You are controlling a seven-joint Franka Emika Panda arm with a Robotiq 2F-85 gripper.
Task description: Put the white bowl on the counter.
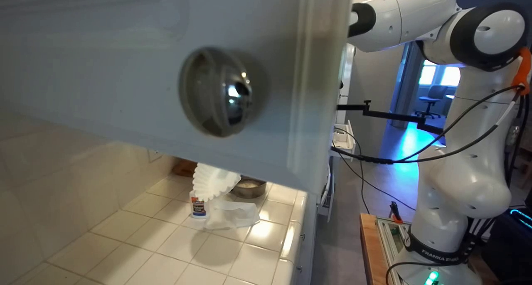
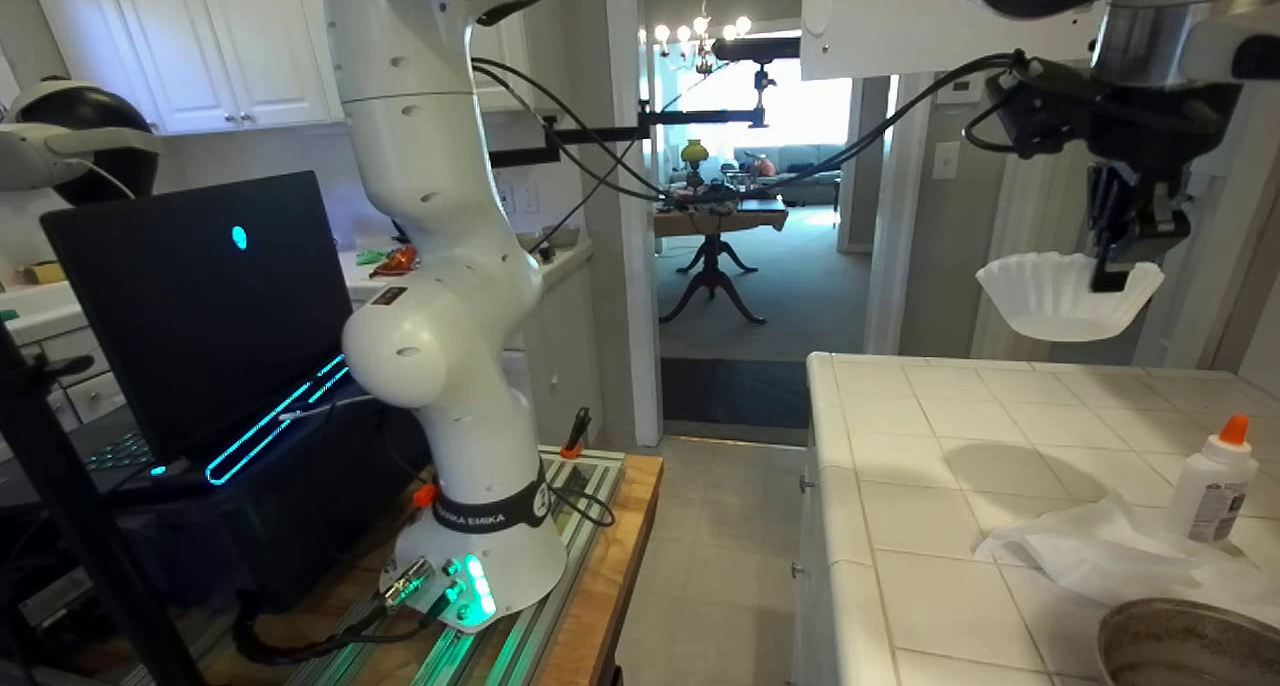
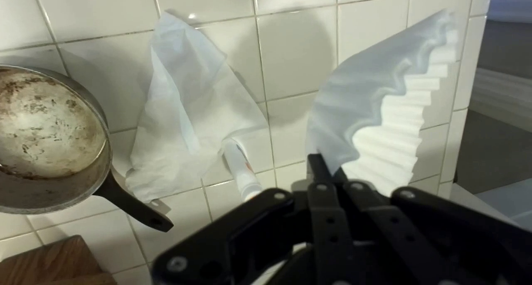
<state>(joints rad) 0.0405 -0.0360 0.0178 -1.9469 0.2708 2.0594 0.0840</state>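
The white bowl is thin, translucent and fluted. It shows in both exterior views (image 1: 214, 183) (image 2: 1050, 301) and in the wrist view (image 3: 349, 102). My gripper (image 2: 1108, 278) is shut on its rim; in the wrist view the fingertips (image 3: 327, 168) pinch the bowl's near edge. The bowl hangs well above the counter of off-white tiles (image 2: 930, 606), which also shows below it in an exterior view (image 1: 199, 256) and in the wrist view (image 3: 99, 11). The bowl's shadow falls on the tiles. In an exterior view a cabinet door (image 1: 124, 77) hides the gripper.
A crumpled white sheet (image 3: 187, 94) lies on the counter beside a white glue bottle (image 2: 1212, 491). A metal pan (image 3: 102, 110) with a black handle and a brown wooden piece (image 3: 58, 260) are at the left in the wrist view. The counter edge (image 2: 850, 526) drops to the floor.
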